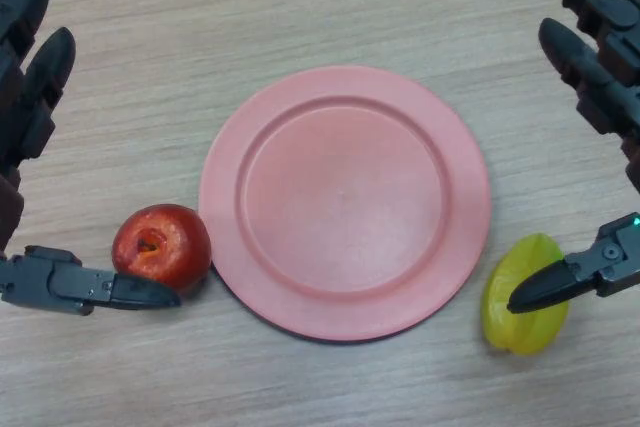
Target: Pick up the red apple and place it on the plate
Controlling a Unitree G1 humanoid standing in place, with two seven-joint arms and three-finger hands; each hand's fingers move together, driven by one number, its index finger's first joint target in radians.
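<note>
While the red apple [161,246] sits on the wooden table [330,7] just beside the plate's left rim — touching it or very nearly so — nothing of the carrying has been done. It rests with its stem hollow turned up toward the camera, and the pink plate [345,200] beside it is bare.

The left hand [30,87] is the one placed for the job. Its thumb is held well above the table, overlapping the near side of the apple in this view, the tip at the fruit's lower edge, while its two fingers stand straight and spread well to the far left, apart from the fruit. So the hand is wide open and holds nothing; whether the thumb actually touches the apple's skin cannot be told from this view.

On the other side, the right hand [600,57] is likewise spread open, fingers up at the far right edge and thumb pointing in over a yellow fruit [520,297] that lies just off the plate's right rim. It grips nothing either.

By my judgement the task is at the approach stage: the grasp is not yet framed, and the closing, the lift, the short move rightward over the rim and the release onto the plate all remain.
</note>
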